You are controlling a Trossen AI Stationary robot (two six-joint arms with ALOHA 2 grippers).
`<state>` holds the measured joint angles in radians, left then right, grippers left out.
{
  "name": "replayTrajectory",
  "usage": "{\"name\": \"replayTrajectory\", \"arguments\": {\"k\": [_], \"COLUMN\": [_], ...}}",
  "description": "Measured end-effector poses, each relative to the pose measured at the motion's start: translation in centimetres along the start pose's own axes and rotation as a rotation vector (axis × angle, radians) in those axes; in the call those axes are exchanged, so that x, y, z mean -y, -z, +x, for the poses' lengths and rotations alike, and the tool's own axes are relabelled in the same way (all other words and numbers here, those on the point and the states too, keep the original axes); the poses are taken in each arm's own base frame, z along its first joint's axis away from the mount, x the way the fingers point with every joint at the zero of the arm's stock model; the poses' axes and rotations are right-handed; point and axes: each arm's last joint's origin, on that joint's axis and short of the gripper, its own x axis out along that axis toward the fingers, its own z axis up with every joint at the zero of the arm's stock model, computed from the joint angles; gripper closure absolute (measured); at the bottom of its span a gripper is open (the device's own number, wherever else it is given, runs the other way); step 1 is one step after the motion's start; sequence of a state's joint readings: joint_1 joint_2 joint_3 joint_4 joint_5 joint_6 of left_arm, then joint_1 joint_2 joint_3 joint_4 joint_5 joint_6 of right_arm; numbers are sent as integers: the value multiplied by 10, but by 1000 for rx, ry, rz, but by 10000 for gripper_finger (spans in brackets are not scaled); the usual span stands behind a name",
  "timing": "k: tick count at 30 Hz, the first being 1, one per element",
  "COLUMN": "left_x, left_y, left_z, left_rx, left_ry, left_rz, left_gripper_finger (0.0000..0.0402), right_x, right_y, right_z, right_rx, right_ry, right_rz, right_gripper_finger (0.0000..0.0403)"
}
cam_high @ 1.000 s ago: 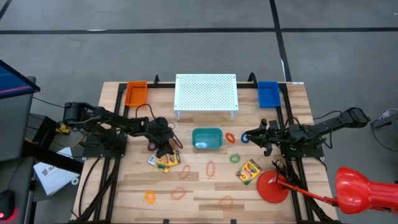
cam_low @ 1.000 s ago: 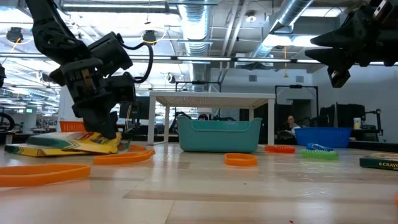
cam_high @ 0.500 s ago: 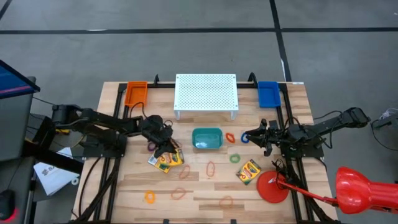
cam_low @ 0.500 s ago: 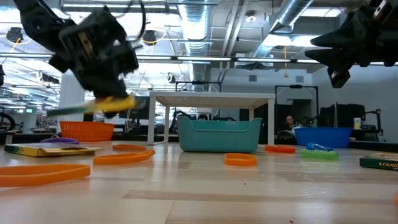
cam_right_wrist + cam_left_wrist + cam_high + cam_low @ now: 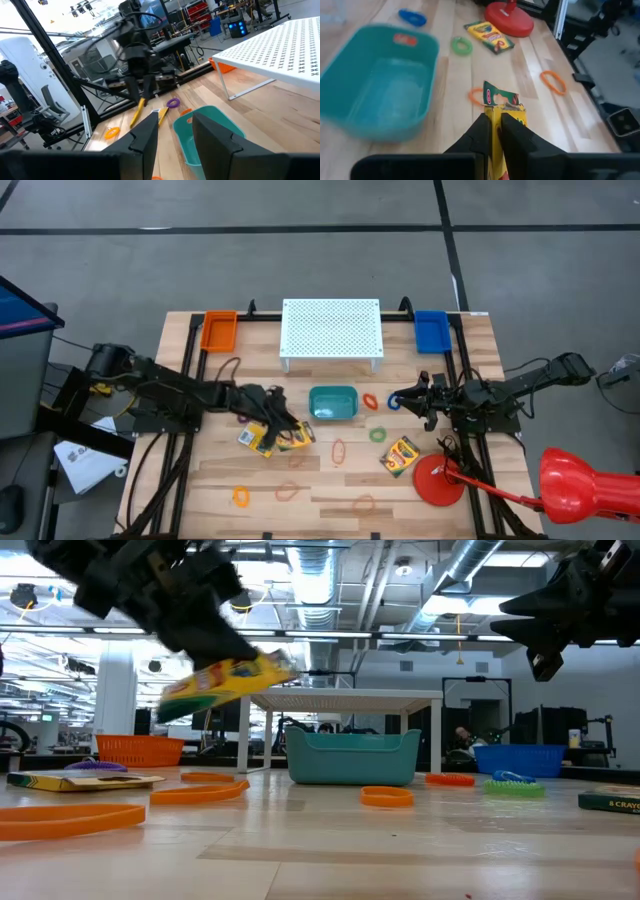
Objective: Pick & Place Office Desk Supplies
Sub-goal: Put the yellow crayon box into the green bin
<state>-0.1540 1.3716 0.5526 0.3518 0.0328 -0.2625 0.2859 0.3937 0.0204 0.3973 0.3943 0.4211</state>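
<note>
My left gripper (image 5: 493,119) is clamped tight on a crayon box (image 5: 504,104), holding it tilted in the air, clear of the table (image 5: 320,480), just beside the teal bin (image 5: 333,402). A second crayon box (image 5: 258,439) lies flat below. My right gripper (image 5: 403,399) hangs half open and empty beyond the bin, near loose bands (image 5: 377,435).

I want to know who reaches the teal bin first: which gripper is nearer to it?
Left. The left gripper, holding a crayon box, is beside the teal bin; the right gripper hangs farther off on its other side.
</note>
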Motion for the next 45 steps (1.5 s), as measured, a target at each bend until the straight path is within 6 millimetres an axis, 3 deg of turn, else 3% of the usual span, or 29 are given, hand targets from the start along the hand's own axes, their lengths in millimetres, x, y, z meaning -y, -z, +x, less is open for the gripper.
{"name": "replayTrajectory", "arguments": {"k": [9, 13, 20, 32, 45], "left_x": [26, 17, -11, -42, -57], "left_y": [-57, -81, -117, -134, -114], "left_z": [47, 63, 74, 99, 120], "left_rx": [-202, -309, -303, -338, -413], "left_ry": [-187, -241, -258, -204, -185], "left_rz": [301, 397, 450, 446, 418], "left_gripper_finger": [380, 380, 380, 380, 379], "right_x": [0, 0, -2, -2, -1], "right_y": [0, 0, 0, 0, 1], "right_z": [0, 0, -1, -1, -1], "right_rx": [0, 0, -2, -4, -9], "right_ry": [0, 0, -16, -13, -12], "right_rz": [-1, -2, 1, -1, -12], "right_gripper_finger": [284, 285, 285, 285, 285]}}
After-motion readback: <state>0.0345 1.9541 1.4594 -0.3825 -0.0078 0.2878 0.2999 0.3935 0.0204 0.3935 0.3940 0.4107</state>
